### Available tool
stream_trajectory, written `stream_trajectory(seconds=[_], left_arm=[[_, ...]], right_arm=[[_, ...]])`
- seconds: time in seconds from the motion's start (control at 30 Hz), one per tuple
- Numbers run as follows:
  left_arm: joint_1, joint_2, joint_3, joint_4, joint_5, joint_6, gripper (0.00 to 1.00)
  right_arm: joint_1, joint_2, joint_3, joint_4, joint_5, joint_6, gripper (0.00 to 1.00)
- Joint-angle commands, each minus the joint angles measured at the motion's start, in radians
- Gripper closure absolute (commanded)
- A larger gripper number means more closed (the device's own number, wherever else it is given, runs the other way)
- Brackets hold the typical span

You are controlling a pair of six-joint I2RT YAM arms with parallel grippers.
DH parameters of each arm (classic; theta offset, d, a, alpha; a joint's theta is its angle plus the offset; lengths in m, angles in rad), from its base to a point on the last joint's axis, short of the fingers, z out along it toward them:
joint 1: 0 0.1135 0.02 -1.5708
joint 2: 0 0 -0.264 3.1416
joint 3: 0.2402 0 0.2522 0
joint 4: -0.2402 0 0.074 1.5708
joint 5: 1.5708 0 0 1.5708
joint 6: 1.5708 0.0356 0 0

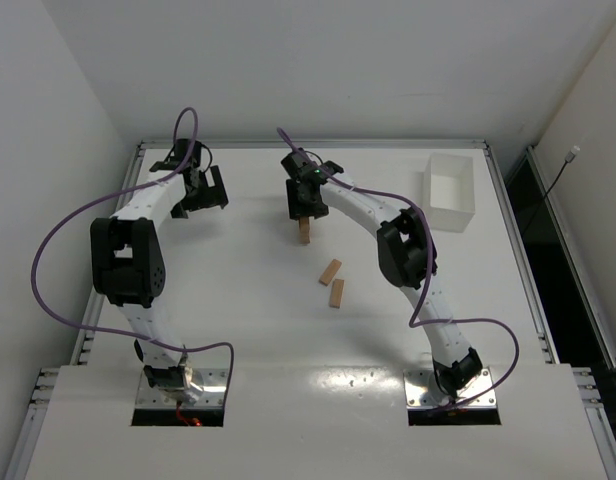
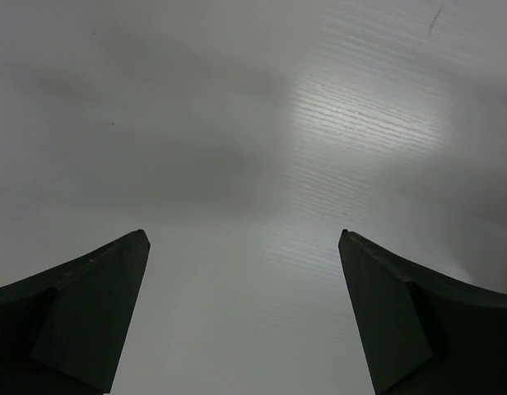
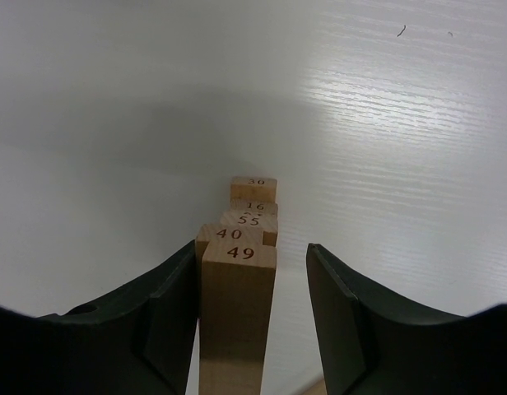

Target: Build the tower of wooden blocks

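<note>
R gripper straddles top block of tower, mid table; jaws part-spread, gap one side. Centre first, keep block square w/ stack, no side shove. L gripper spread wide.

left pincer: spread wide | right pincer: jaws partly apart

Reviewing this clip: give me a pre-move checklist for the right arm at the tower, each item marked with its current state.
1. The right gripper straddles the top block: ok.
2. Both fingers touching that block: not ok, gap on one side.
3. The tower standing: ok.
4. Its layers flush: cannot tell.
5. The left gripper open, empty, away from it: ok.
6. Two loose blocks lying clear of it: ok.
</note>
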Motion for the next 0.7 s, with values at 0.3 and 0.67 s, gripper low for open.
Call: stream_trajectory(seconds=[0.3,0.67], left_arm=[[-0.007,0.005,0.037,0.007,0.005,-0.011,0.00],[-0.007,0.005,0.037,0.007,0.005,-0.011,0.00]], right_arm=[[-0.005,0.007,0.045,0.029,-0.010,-0.008,0.56],[-0.005,0.007,0.045,0.038,-0.019,-0.017,0.61]])
